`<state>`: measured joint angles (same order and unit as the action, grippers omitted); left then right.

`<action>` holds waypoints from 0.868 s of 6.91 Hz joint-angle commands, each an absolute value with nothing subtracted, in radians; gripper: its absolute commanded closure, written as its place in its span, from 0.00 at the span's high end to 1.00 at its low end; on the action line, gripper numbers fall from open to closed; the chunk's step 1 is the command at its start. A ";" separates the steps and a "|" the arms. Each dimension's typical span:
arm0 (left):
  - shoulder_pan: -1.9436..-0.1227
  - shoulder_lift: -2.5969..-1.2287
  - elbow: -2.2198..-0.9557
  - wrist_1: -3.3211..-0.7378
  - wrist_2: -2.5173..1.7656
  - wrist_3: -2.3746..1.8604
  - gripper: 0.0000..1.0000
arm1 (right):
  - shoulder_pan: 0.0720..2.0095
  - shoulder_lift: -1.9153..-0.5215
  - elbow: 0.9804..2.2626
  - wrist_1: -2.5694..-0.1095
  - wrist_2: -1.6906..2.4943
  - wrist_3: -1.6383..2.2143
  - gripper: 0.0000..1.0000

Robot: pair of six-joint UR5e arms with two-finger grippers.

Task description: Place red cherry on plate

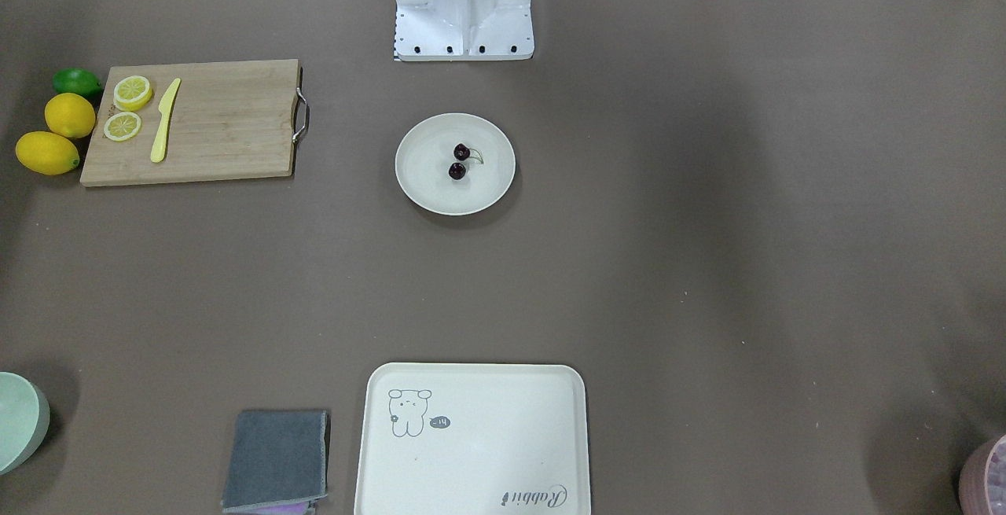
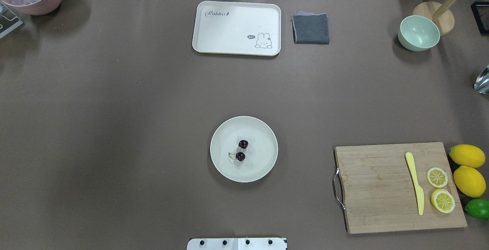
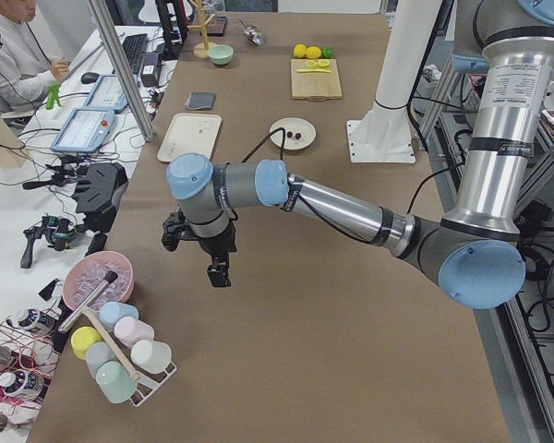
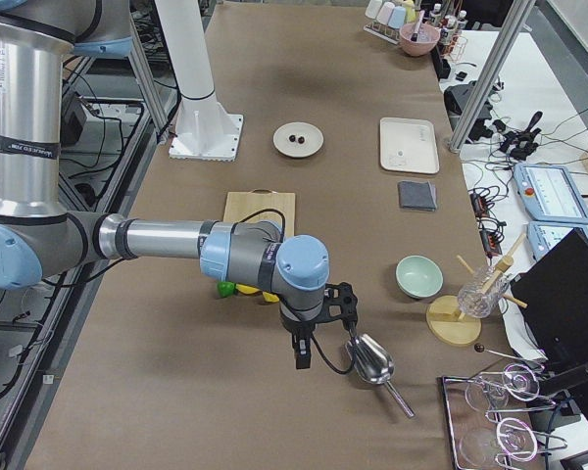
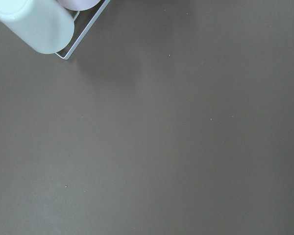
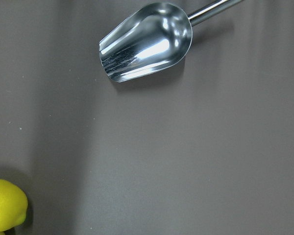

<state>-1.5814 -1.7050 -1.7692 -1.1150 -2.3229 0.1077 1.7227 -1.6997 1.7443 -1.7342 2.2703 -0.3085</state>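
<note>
Overhead exterior view: the red cherry [image 2: 240, 156], a glossy joined pair, lies near the middle of the plate [image 2: 261, 135], so the job looks finished. Light, small and apt to roll, it seems best pinched gently across one fruit. Left gripper [image 3: 219, 273] and right gripper [image 4: 302, 352] hang over the table [image 2: 114, 128] at opposite ends, well apart from it; their finger spread cannot be told.

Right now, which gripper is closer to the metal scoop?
Right. The right gripper hangs just beside the metal scoop; the left gripper is at the far opposite end of the table, by the cup rack.
</note>
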 commanded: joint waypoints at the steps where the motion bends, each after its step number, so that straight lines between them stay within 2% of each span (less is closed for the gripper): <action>1: -1.583 -1.674 -1.767 -1.138 -2.327 0.106 0.98 | 1.697 -1.678 1.750 -1.714 2.194 -0.136 1.00; 6: -1.623 -1.468 -1.688 -1.468 -2.326 0.103 0.98 | 1.683 -1.721 1.747 -1.661 2.166 -0.117 1.00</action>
